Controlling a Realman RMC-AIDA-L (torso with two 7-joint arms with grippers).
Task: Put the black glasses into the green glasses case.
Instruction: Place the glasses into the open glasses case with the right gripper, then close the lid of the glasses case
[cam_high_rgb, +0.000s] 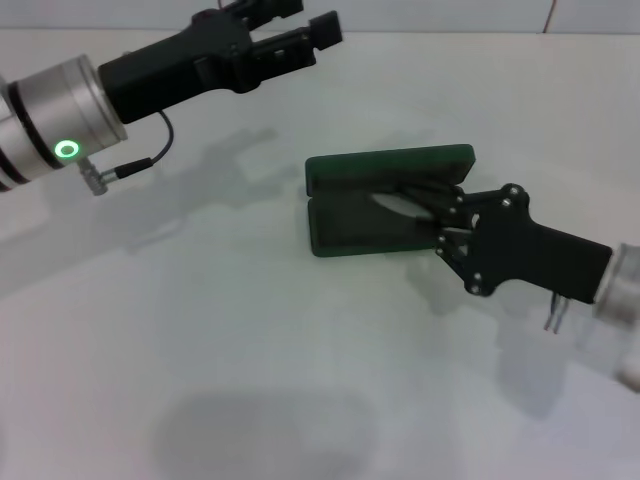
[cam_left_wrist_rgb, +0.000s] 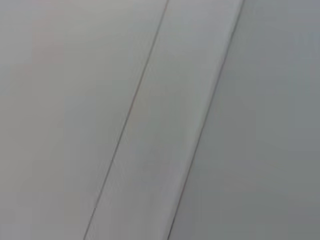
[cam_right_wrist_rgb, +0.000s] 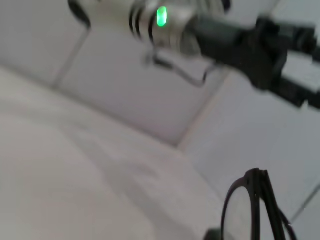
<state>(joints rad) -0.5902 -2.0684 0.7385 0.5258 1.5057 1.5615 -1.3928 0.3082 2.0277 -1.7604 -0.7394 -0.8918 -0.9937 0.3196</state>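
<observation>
The green glasses case (cam_high_rgb: 352, 228) lies open at the middle of the white table, its lid (cam_high_rgb: 390, 167) standing up on the far side. My right gripper (cam_high_rgb: 432, 214) reaches in from the right over the case's right half and is shut on the black glasses (cam_high_rgb: 402, 205), held just above the dark lining. In the right wrist view one round lens and the frame of the glasses (cam_right_wrist_rgb: 251, 207) show close up. My left gripper (cam_high_rgb: 300, 30) is open and empty, raised at the far left, well away from the case.
The white table (cam_high_rgb: 250, 350) spreads around the case. A tiled wall (cam_right_wrist_rgb: 125, 100) stands behind it. My left arm with its green light (cam_right_wrist_rgb: 161, 16) also shows in the right wrist view. The left wrist view shows only the wall (cam_left_wrist_rgb: 160, 120).
</observation>
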